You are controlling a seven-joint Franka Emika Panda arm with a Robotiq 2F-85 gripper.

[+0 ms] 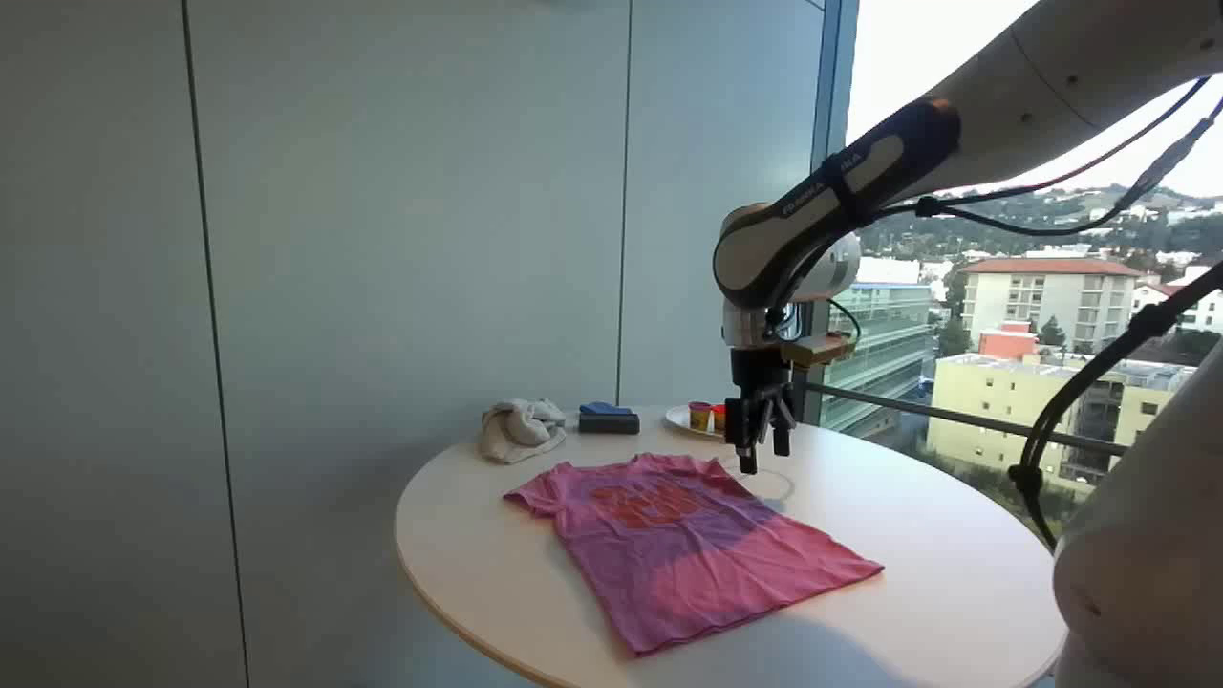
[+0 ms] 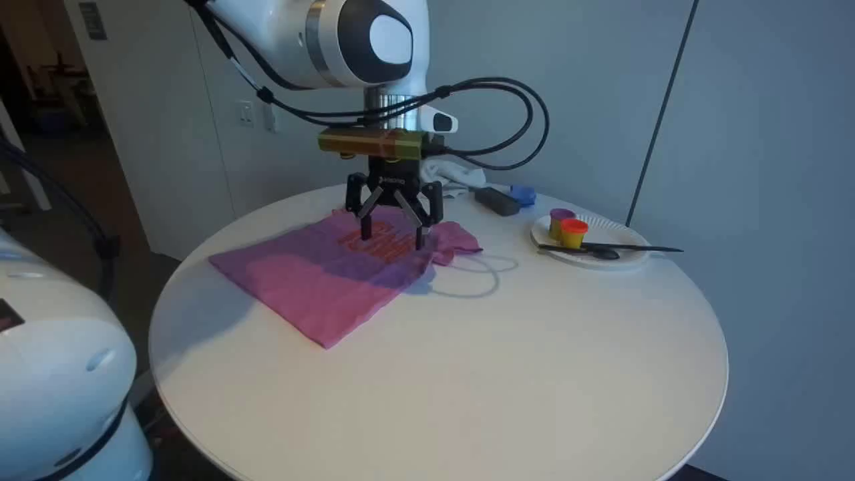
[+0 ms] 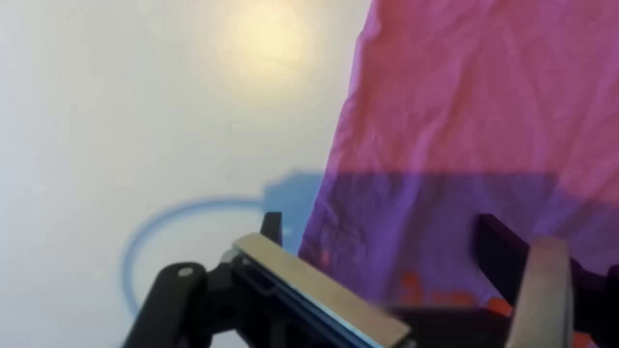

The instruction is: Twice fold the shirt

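Note:
The pink-magenta shirt [image 1: 688,573] lies spread out on the round white table [image 1: 478,573], with an orange-red print on its chest. It also shows in an exterior view [image 2: 314,287], where the sleeve near the plate looks bunched. My gripper [image 1: 765,459] points down above the shirt's side edge near that sleeve; it also shows in an exterior view [image 2: 393,240]. In the wrist view my gripper [image 3: 380,227] is open and empty. One finger is over bare table beside the shirt's edge, the other over the shirt [image 3: 459,106]. The fingers appear clear of the cloth.
A white plate [image 2: 618,234] holds a red-lidded tub [image 2: 574,233], a purple-lidded tub [image 2: 558,222] and dark cutlery. A dark box [image 1: 609,422] with a blue item and a crumpled beige cloth [image 1: 524,430] sit at the table's back edge, by the wall.

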